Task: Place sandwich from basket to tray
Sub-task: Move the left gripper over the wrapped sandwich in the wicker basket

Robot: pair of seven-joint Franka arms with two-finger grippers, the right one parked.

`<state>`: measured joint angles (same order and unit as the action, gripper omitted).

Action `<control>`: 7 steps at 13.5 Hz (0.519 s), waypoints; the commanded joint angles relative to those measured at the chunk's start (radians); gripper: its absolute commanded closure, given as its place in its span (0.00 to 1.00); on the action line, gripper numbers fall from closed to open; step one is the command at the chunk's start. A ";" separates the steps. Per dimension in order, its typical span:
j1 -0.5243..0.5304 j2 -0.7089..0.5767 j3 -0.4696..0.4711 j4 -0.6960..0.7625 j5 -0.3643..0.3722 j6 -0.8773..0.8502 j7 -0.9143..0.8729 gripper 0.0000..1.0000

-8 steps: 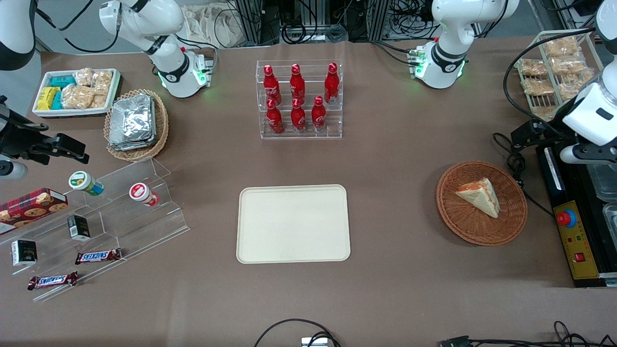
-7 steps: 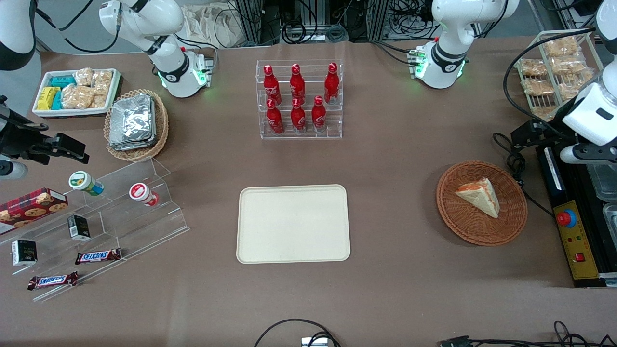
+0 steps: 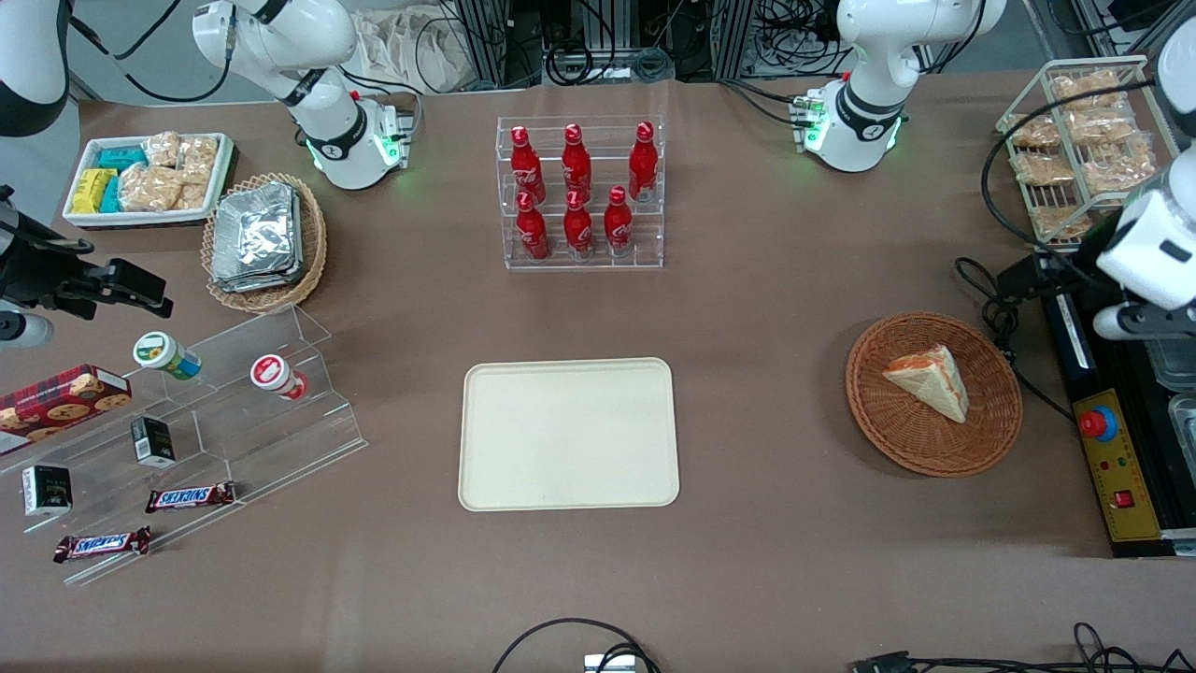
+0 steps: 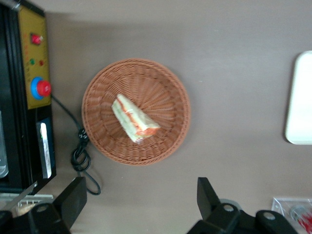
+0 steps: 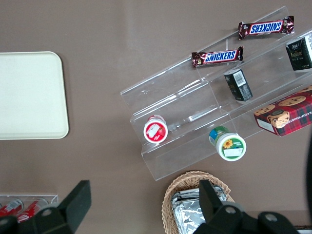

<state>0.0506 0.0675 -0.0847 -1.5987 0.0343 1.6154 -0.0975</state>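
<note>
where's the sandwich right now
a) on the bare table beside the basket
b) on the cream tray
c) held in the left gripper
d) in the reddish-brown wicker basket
d: the sandwich lies inside the basket, the tray holds nothing, and the left gripper hangs open above the table next to the basket, gripping nothing.

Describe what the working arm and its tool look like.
The working arm has glossy white rounded shells with black joint bands and a black cable looping off it. Its base glows green at a ring light. The tool, above the table beside the basket, has two dark, blocky, wedge-shaped fingers, spread open.
</note>
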 commanded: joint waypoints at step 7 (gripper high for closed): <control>0.041 -0.035 -0.006 -0.289 0.025 0.264 -0.350 0.00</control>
<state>0.0880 0.0725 -0.0832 -1.8165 0.0457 1.8320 -0.3762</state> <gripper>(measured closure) 0.000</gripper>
